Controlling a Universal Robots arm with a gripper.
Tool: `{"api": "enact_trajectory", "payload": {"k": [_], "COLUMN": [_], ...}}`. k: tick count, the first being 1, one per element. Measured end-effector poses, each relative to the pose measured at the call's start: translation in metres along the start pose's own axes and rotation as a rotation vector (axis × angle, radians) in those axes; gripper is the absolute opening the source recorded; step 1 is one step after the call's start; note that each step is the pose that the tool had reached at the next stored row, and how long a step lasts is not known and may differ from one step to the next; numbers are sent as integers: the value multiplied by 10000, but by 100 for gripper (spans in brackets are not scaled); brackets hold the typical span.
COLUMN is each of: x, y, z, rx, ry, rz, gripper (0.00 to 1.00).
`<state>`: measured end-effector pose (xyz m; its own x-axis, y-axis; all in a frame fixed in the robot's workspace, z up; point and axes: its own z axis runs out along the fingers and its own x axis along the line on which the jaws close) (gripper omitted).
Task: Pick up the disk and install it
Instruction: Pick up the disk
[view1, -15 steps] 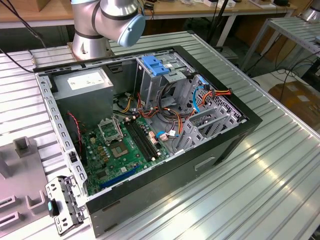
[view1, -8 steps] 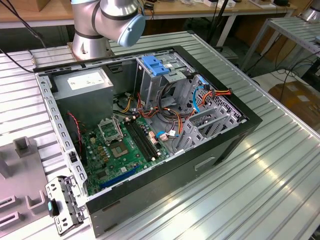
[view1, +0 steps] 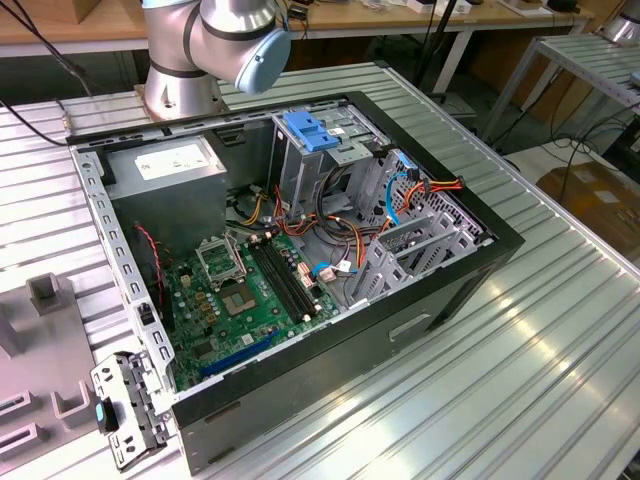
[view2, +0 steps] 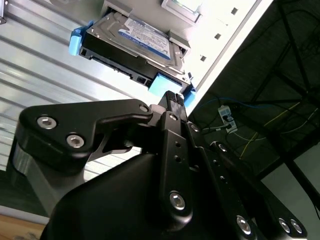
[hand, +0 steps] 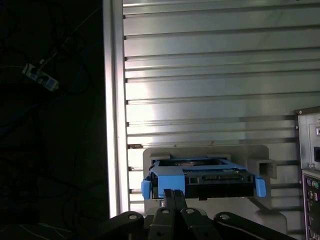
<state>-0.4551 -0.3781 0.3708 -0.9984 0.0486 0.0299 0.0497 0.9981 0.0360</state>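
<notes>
On a grey holder (hand: 250, 152) at the edge of the ribbed desk (hand: 200, 75), the disk (view2: 132, 40) stands upright just beyond the closed, empty jaws; likely stiff, dense and shock-sensitive, best pinched across its blue side rails (view2: 76, 42).

a ribbed metal table (view1: 540, 340) carries an open computer case (view1: 350, 340), the arm's base (view1: 180, 95), and grey plastic holders (view1: 45, 350) at the exterior view's left.

The disk (view2: 132, 40), grey metal, blue side rails; standing upright in a pale cradle (hand: 260, 155).
</notes>
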Motion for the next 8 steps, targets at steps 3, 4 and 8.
{"api": "enact_trajectory", "payload": {"k": [3, 4, 8], "x": [4, 5, 4], "y": [0, 0, 0], "z": [0, 0, 0], "rx": [0, 1, 32], "ry": [0, 2, 39], "rz": [0, -50, -1101], "gripper": [11, 11, 11]}}
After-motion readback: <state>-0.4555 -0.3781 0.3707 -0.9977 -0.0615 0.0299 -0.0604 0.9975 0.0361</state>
